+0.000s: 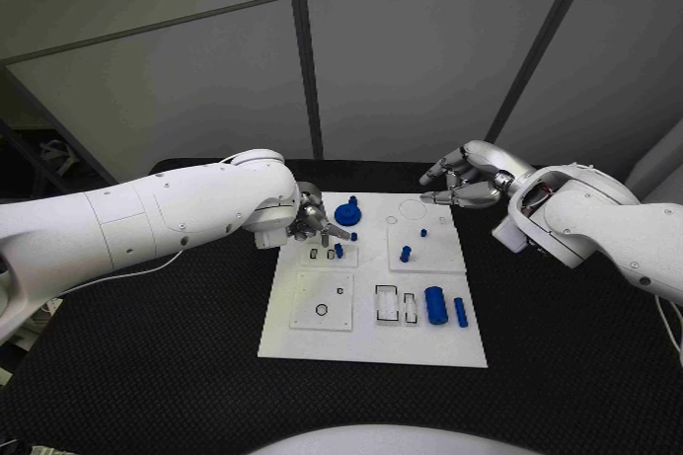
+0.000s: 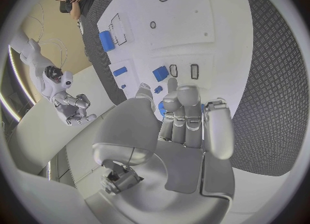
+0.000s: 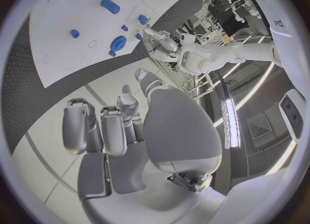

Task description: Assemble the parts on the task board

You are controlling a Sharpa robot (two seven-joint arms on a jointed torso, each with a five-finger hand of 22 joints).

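Left hand over the task board and right hand both released.

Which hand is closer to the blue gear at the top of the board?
Left. The left hand sits right beside the gear, over the board's upper left. The right hand hangs past the far right corner, farther from the gear.

Grey wall panels with dark seams stand behind a black table with a textured top. A bright light strip runs across the room.
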